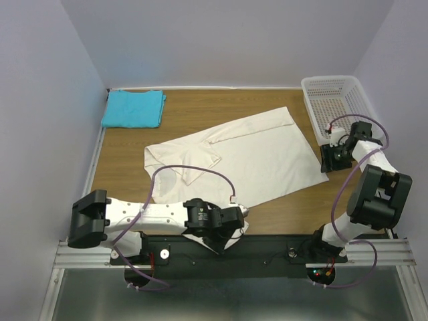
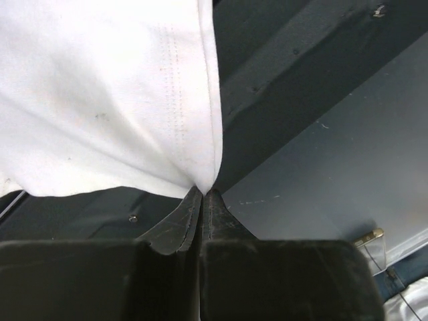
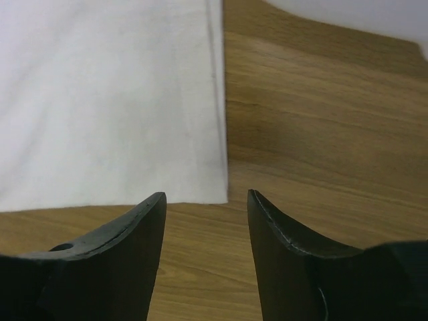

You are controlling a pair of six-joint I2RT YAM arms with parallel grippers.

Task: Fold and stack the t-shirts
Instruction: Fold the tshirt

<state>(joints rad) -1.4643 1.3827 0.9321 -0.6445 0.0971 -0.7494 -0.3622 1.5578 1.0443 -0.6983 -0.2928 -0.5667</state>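
Cream-white shirt (image 1: 261, 160) lies lengthwise left-to-right, left fingers (image 2: 212, 210) pinching its near edge

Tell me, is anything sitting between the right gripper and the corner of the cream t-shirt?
Nothing visible. In the right wrist view the open right gripper faces the cream t-shirt corner, with only a strip of table between them. The basket sits on the gripper's far side, away from the shirt.

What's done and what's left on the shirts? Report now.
Done: the turquoise t-shirt lies folded at the far-left corner. In hand: the cream t-shirt is spread out, mostly unfolded; the left gripper is shut on its near edge, the right gripper open at its right corner. Left: fold the cream one and stack the two.
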